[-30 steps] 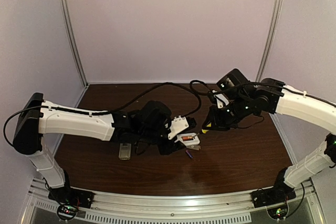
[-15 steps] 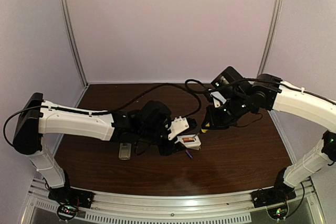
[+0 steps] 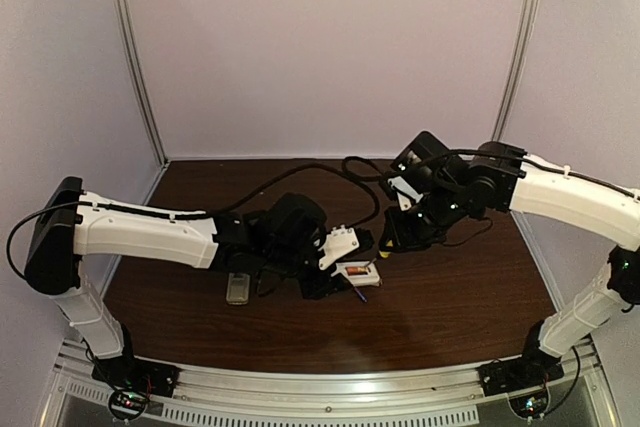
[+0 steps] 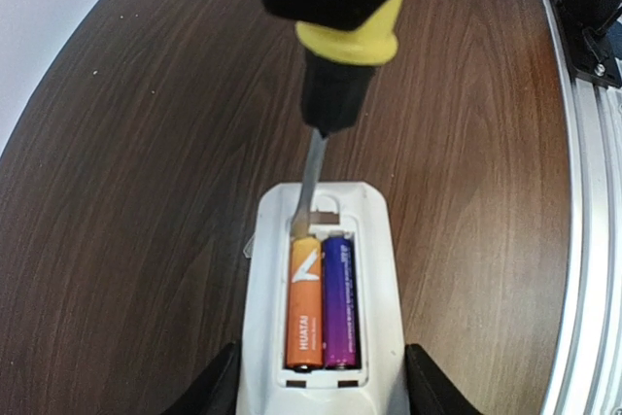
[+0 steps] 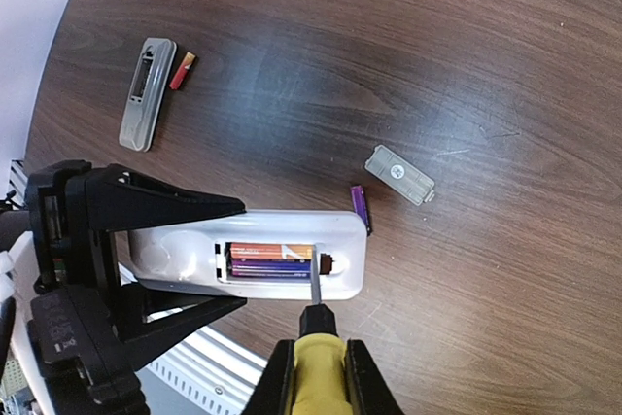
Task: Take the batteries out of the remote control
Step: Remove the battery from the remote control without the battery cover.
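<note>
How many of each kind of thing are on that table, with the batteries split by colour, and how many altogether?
batteries: 4 – red battery, orange battery, purple battery beside it, loose purple battery
remotes: 2 – white remote, grey remote
cover plate: 1
screwdriver: 1
total: 8

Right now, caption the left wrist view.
Screwdriver tip at one end of the orange battery, purple battery alongside, inside the open white remote.

Right arm [image 3: 545, 192] kept the screwdriver [image 4: 335, 94] on the remote [image 4: 381, 269].
</note>
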{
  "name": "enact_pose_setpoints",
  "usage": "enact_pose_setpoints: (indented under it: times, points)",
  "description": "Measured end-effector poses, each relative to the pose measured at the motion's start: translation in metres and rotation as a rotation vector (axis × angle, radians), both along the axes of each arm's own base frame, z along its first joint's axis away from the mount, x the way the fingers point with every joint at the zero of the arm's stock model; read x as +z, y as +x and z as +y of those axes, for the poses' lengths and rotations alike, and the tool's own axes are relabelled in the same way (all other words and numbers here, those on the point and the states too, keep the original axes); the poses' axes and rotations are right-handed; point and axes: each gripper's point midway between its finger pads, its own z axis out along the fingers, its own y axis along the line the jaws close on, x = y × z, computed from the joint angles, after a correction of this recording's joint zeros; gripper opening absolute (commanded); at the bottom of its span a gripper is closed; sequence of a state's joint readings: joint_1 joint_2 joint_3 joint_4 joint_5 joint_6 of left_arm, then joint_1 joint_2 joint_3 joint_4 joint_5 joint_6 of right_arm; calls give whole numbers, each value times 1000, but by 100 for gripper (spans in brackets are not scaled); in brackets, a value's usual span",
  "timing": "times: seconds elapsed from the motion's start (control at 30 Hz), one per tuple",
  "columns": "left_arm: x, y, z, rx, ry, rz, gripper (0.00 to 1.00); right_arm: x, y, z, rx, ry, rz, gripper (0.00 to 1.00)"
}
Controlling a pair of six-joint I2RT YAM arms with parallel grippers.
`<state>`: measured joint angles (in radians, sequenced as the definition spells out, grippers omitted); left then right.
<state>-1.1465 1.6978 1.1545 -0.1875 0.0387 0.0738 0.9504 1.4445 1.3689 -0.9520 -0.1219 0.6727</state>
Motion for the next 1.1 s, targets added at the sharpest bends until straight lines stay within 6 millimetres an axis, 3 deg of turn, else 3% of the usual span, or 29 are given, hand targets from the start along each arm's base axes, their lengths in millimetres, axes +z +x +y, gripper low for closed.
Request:
enact_pose_setpoints:
  times: [0.53, 1.1]
  points:
    - [-13, -5, 12, -10, 71, 19, 0, -19, -6, 17, 91, -74, 41, 0]
    - [-26, -13, 23, -24, 129, 50, 0, -41, -16, 32, 126, -8, 103, 0]
